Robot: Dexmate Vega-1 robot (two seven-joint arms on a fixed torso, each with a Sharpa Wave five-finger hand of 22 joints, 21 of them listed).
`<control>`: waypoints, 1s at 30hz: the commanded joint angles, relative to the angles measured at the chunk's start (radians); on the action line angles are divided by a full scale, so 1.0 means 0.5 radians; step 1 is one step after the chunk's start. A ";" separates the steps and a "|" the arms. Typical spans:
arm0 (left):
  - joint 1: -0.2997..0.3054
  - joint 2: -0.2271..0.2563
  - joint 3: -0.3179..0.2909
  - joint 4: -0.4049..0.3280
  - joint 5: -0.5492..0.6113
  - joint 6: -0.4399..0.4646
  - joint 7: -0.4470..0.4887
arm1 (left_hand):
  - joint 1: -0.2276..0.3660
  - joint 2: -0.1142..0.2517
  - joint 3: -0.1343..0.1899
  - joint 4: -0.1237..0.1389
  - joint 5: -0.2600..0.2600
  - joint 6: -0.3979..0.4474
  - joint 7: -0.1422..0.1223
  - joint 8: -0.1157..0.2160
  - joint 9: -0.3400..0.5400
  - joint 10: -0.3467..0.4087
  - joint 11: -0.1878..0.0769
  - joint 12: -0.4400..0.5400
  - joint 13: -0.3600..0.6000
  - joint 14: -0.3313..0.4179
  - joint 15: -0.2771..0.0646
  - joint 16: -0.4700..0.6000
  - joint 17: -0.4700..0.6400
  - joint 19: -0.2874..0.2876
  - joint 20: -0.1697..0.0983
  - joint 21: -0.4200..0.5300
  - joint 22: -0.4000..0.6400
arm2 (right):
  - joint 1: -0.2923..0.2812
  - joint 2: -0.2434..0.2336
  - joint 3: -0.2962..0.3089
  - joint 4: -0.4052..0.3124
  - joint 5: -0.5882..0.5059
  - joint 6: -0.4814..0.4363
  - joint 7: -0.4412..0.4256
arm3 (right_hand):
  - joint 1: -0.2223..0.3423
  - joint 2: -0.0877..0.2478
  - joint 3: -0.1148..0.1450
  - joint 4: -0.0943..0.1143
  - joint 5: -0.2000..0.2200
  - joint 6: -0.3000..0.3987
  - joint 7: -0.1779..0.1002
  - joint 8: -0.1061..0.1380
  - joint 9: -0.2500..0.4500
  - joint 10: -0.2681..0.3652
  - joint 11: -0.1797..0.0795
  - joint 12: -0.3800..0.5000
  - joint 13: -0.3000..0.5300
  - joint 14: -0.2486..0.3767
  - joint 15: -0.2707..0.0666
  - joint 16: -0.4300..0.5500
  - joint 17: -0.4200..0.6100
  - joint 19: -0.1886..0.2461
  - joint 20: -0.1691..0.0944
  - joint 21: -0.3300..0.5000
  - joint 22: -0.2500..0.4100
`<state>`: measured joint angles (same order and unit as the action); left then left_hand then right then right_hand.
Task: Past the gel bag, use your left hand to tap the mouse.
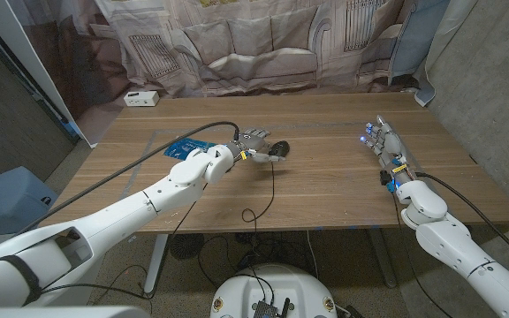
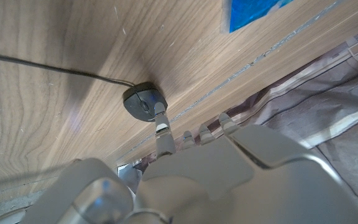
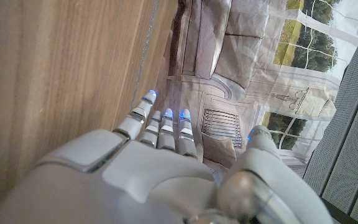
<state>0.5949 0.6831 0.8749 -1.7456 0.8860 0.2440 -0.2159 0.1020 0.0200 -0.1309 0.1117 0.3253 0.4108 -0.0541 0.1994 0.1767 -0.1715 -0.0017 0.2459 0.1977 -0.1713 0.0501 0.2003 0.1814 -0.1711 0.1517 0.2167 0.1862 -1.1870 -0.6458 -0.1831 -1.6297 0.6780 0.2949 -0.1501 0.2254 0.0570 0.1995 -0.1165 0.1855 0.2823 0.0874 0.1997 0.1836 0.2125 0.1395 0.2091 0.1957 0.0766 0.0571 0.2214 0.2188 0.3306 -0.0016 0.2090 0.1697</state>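
A small black mouse [image 1: 277, 148] [image 2: 144, 102] lies near the middle of the wooden table [image 1: 325, 185], its cable trailing toward the front edge. My left hand [image 1: 250, 144] [image 2: 229, 168] reaches over the table just left of it, with one finger [image 2: 160, 121] stretched out and its tip above the mouse's top. It holds nothing. The blue gel bag [image 1: 186, 146] [image 2: 253, 11] lies behind the hand, further left. My right hand [image 1: 383, 141] [image 3: 160, 162] stands on its edge at the right with fingers straight, holding nothing.
A white box [image 1: 140, 98] sits at the back left corner. The mouse cable [image 1: 268, 190] loops across the table's front middle. A printed curtain [image 1: 263, 44] hangs behind the table. Bare wood lies between the mouse and my right hand.
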 commanded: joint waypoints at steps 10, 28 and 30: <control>0.068 0.033 -0.061 -0.081 -0.026 0.017 0.088 | 0.060 0.021 -0.010 -0.023 -0.015 -0.238 0.048 -0.062 0.011 -0.018 0.034 0.014 0.006 -0.067 0.064 0.016 0.005 -0.069 0.051 0.009 0.001 | -0.009 0.002 0.005 -0.003 0.001 0.016 0.008 | -0.004 0.007 -0.005 -0.004 -0.005 0.017 -0.002 0.000 0.012 0.018 -0.006 -0.003 0.005 0.014 0.013 -0.013 0.002 0.011 0.010 -0.006 0.008; 0.164 0.063 -0.139 -0.190 -0.093 0.075 0.138 | 0.114 0.044 -0.049 -0.032 -0.058 -1.010 0.044 -0.065 0.012 0.055 0.035 0.004 0.011 0.004 0.087 0.000 0.007 0.013 0.078 0.008 0.003 | -0.059 -0.018 0.024 -0.058 -0.009 0.021 -0.005 | -0.005 0.008 -0.007 -0.005 -0.005 0.018 -0.006 -0.001 0.012 0.018 -0.007 -0.004 0.005 0.014 0.011 -0.014 0.002 0.014 0.011 -0.009 0.008; 0.179 0.069 -0.156 -0.205 -0.116 0.082 0.147 | 0.115 0.044 -0.050 -0.032 -0.059 -1.009 0.046 -0.060 0.011 0.061 0.034 0.005 0.011 0.010 0.087 0.002 0.007 0.017 0.080 0.009 0.003 | -0.060 -0.018 0.024 -0.062 -0.011 0.022 -0.006 | -0.005 0.008 -0.007 -0.005 -0.005 0.019 -0.005 -0.001 0.012 0.019 -0.006 -0.004 0.005 0.014 0.012 -0.014 0.002 0.014 0.011 -0.009 0.008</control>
<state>0.6530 0.7069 0.8256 -1.8140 0.8599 0.2647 -0.1604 0.1465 0.0409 -0.1503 0.0953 0.3019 -0.0864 -0.0287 0.1627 0.1795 -0.1469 0.0154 0.2458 0.1977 -0.1673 0.0898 0.2002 0.1816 -0.1668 0.1872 0.2167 0.1863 -1.2073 -0.6496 -0.1753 -1.6479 0.6767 0.3041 -0.1514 0.2254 0.0570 0.1996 -0.1165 0.1855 0.2822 0.0874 0.1997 0.1836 0.2125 0.1394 0.2091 0.1957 0.0766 0.0571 0.2214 0.2188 0.3306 -0.0016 0.2090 0.1697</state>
